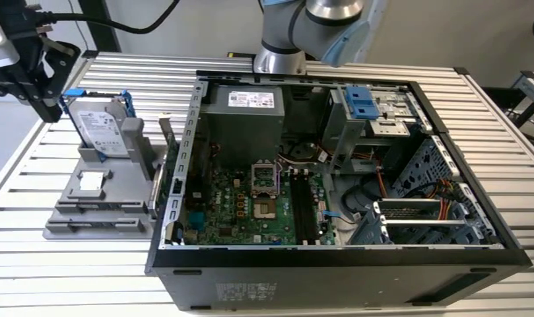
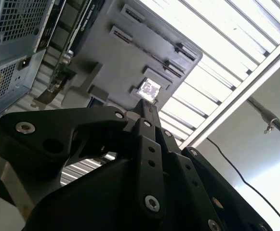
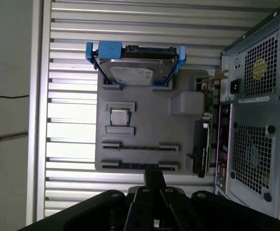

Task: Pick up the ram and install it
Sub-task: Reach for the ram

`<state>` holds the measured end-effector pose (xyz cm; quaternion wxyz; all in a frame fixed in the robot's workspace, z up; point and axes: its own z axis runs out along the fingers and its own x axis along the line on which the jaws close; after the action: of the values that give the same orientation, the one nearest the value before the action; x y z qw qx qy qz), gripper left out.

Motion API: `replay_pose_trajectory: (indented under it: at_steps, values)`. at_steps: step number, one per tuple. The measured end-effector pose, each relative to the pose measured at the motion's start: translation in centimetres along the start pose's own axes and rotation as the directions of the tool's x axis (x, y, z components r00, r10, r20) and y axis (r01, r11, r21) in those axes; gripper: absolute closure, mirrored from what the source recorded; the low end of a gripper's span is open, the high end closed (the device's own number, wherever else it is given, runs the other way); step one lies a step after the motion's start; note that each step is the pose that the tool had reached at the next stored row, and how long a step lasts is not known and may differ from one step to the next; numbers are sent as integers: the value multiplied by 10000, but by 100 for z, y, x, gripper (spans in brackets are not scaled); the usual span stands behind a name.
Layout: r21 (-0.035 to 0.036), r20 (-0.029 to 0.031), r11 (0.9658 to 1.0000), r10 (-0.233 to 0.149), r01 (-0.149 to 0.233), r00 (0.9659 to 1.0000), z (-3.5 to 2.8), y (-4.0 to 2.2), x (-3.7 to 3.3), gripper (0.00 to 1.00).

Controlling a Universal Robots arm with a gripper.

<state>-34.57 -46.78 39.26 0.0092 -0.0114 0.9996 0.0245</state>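
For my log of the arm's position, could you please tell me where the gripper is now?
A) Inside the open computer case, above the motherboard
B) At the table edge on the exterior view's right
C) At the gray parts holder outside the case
C: in the exterior view the gripper hangs by the hard drive standing in the gray parts holder, outside the computer case.

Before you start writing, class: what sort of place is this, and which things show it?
Probably a robotics lab set up for computer assembly: an open desktop computer case lies on a slatted metal table, a grey fixture beside it holds a hard drive, and a robot arm rises behind.
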Motion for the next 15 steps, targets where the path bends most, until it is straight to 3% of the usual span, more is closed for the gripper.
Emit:
replay_pose_trajectory:
  at_steps: [5, 15]
  values:
    - [-1, -6, 10000, 37, -37, 10000, -4, -105, 5, 100]
    - [3, -7, 9994, 341, -341, 9994, 1, -250, 10, 100]
